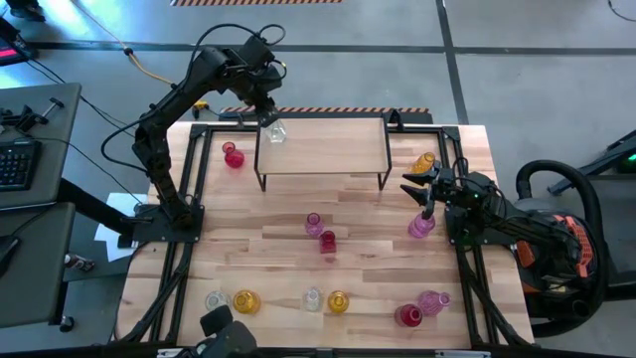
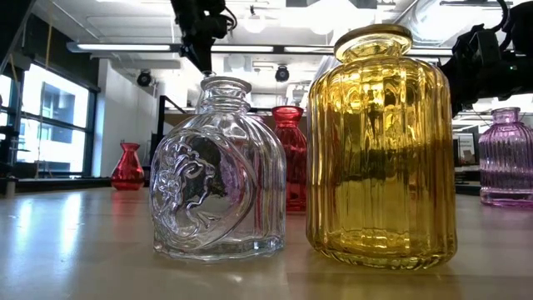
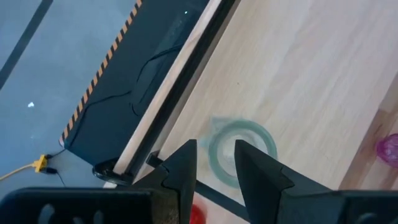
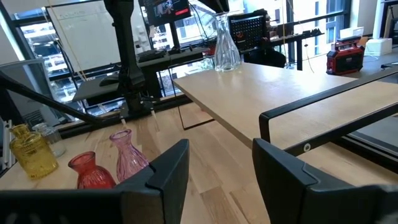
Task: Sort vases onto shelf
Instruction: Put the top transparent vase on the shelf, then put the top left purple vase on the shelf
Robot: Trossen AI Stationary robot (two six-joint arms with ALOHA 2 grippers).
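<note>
our left arm reaches over the back-left corner of the shelf (image 1: pixel 323 147), the left gripper (image 1: pixel 270 117) with its jaws part open just above the mouth of a clear vase (image 1: pixel 275 130) standing on the pale wood board. our right gripper (image 1: pixel 422 191) hovers off the shelf's right end beside a ribbed purple vase (image 1: pixel 421 226), its jaws spread and holding nothing. other glass vases, pink, red, amber and clear, dot the butcher-block table (image 1: pixel 268 259); an embossed clear bottle (image 2: pixel 215 171) and a ribbed amber jar (image 2: pixel 381 146) stand at its front edge. behind, a grey workshop floor.
</note>
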